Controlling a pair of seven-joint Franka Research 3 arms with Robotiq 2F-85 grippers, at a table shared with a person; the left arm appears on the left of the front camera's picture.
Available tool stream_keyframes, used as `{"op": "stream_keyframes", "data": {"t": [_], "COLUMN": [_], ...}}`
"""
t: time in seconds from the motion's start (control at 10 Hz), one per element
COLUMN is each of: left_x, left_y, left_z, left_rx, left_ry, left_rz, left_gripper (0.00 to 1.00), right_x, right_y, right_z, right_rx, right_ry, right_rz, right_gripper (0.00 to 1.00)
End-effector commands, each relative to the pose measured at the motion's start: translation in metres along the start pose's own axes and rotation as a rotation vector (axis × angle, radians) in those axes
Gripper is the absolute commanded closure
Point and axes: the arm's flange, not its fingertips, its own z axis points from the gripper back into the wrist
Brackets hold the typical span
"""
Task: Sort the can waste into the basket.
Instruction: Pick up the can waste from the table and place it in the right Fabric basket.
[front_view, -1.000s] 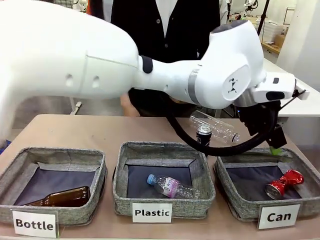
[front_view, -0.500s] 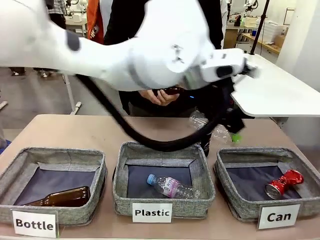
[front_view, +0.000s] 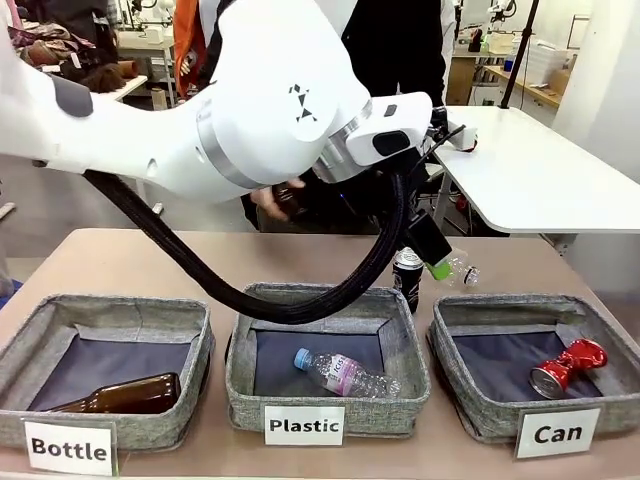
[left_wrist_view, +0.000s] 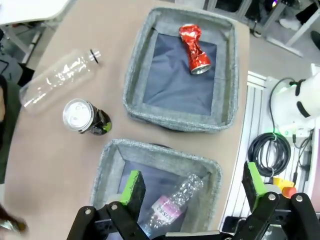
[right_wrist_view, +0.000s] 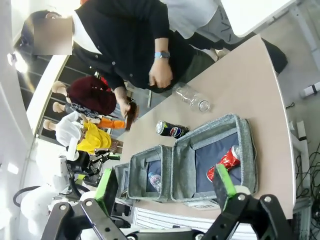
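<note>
The crushed red can (front_view: 568, 367) lies on the dark bottom of the "Can" basket (front_view: 480, 415), the right-hand one of 3 grey baskets along the near edge of the counter (front_view: 130, 262). The black can (front_view: 407, 273) stands upright on the counter outside the baskets, just beyond the far right corner of the "Plastic" basket (front_view: 243, 375). A clear empty bottle (front_view: 462, 270) lies on its side just right of that can.

The left arm crosses the middle. The left gripper (left_wrist_view: 192, 184) hangs in the air over the "Plastic" basket, near the black can but apart from it, its jaws spread wide and holding nothing. The right gripper (right_wrist_view: 165, 187) is high and well back from the counter, its jaws also wide and empty.

1 labelled plastic bottle (front_view: 345, 373) lies in the "Plastic" basket. 1 brown glass bottle (front_view: 125, 395) lies in the "Bottle" basket (front_view: 100, 305) at the left.
</note>
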Motion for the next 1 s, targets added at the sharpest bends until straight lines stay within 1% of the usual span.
{"op": "stream_keyframes", "data": {"t": [0.0, 0.1, 0.2, 0.3, 0.4, 0.6, 0.8, 0.9], "left_x": [0.009, 0.0, -0.009, -0.025, -0.048, -0.103, -0.159, -0.183], "left_y": [0.001, 0.0, 0.002, 0.005, 0.012, 0.04, 0.076, 0.086], "left_z": [0.001, 0.0, 0.027, 0.058, 0.085, 0.132, 0.15, 0.157], "left_rx": [0.002, 0.0, -0.025, 0.054, 0.068, -0.003, -0.15, -0.219], "left_ry": [0.022, 0.0, -0.018, -0.041, -0.027, -0.1, -0.064, -0.062], "left_rz": [0.016, 0.0, 0.015, 0.074, 0.15, 0.37, 0.569, 0.659], "left_gripper": [0.0, 0.0, 0.0, 0.0, 0.0, 0.0, 0.0, 0.0], "right_x": [-0.001, 0.002, -0.006, -0.017, -0.027, -0.041, -0.046, -0.046], "right_y": [0.004, 0.009, 0.024, 0.033, 0.037, 0.037, 0.036, 0.035], "right_z": [-0.005, 0.01, -0.02, -0.049, -0.072, -0.099, -0.105, -0.104], "right_rx": [0.001, -0.02, 0.002, 0.039, 0.044, 0.044, 0.033, 0.044], "right_ry": [0.009, -0.002, 0.134, 0.238, 0.305, 0.412, 0.431, 0.45], "right_rz": [0.008, 0.015, 0.055, 0.072, 0.09, 0.097, 0.101, 0.1], "right_gripper": [0.0, 0.0, 0.0, 0.0, 0.0, 0.0, 0.0, 0.0]}}
